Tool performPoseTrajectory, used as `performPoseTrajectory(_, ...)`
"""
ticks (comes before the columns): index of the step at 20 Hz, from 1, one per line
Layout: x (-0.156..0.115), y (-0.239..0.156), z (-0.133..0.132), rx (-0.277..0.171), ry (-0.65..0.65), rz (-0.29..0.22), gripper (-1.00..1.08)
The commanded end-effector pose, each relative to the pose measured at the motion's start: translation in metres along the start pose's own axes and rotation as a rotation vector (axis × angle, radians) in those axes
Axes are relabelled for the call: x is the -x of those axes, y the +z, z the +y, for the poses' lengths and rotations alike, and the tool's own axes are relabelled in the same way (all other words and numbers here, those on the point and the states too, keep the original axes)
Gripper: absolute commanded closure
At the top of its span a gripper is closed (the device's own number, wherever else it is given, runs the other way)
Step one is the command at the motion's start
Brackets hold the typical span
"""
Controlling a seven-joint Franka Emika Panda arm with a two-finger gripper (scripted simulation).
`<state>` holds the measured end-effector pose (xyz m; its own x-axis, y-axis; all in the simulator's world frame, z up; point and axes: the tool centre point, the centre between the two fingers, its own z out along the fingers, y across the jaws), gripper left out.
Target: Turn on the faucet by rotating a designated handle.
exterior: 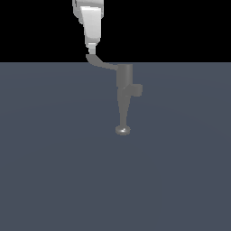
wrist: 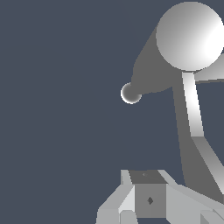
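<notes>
Directly above the handle's (exterior: 100, 62) paddle tip, the white claw (exterior: 91, 48) is hanging, its spread unreadable. Nothing else is sitting near the faucet (exterior: 124, 97) on the grey table (exterior: 54, 158). From the faucet's cylindrical top, the thin curved handle is projecting toward the exterior view's left. Matte grey, the faucet is tapering to a shiny disc.

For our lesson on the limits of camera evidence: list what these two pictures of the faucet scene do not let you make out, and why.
- Arm: exterior view's top edge cuts off everything above the gripper.
- Fingers: open or shut unclear; exterior view shows them as one narrow tip, wrist view's bottom edge crops them.
- Contact with the handle: the tip meets it, but whether it grips is too small to tell.
- Faucet: wrist view's right edge cuts it off.
</notes>
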<state>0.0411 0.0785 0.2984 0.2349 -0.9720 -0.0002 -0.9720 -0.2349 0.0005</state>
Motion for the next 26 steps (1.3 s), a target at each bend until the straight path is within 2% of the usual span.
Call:
performPoseTrajectory(1,0.0,0.0,0.003,0.0,0.0,0.0,1.08)
performPoseTrajectory(26,-0.003,0.0,0.082,0.0,0.001,0.0,1.08)
